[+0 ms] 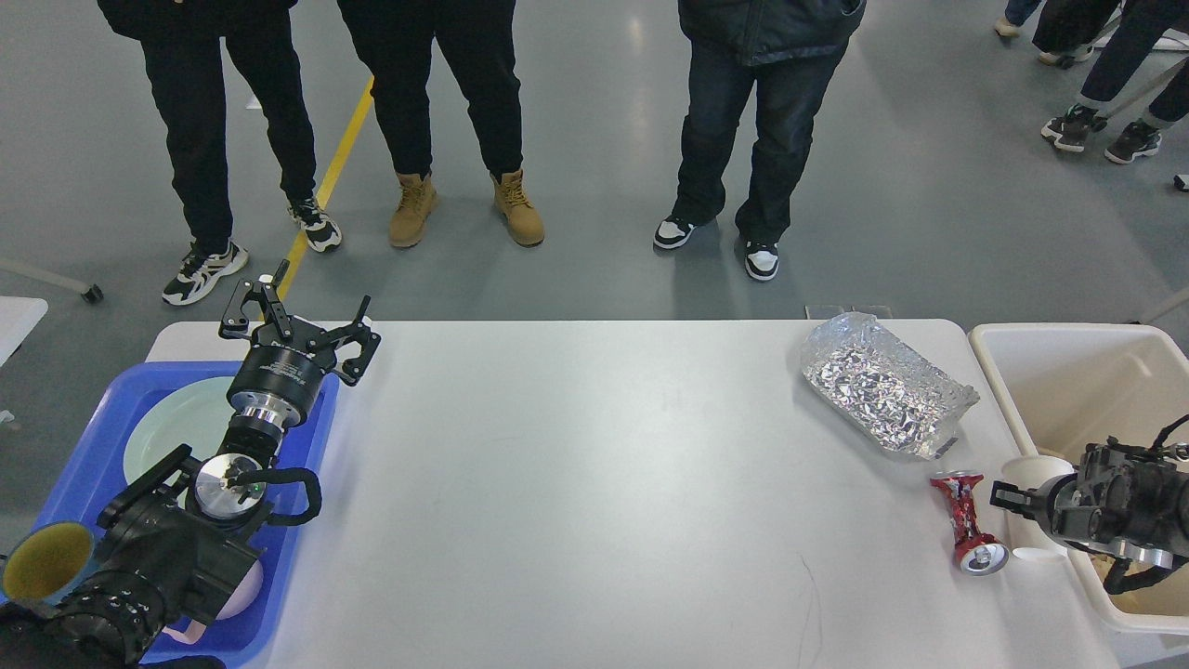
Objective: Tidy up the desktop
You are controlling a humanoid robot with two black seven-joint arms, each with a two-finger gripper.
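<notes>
Desk: white, matte, rounded corners, spanning the view. Lying near its right edge: 1 crushed red can, 1 white paper cup just beside the can, 1 crinkled foil tray beyond. Right gripper is reaching at the cup (grip state: cannot tell). Left gripper is hovering released. Risk: thin cup crumpling, or nudging the can rolling.

The left arm comes in from seven o'clock, and its gripper points toward twelve with both fingers spread wide. The right gripper sits at four o'clock, pointing toward nine; it looks small and dark.
</notes>
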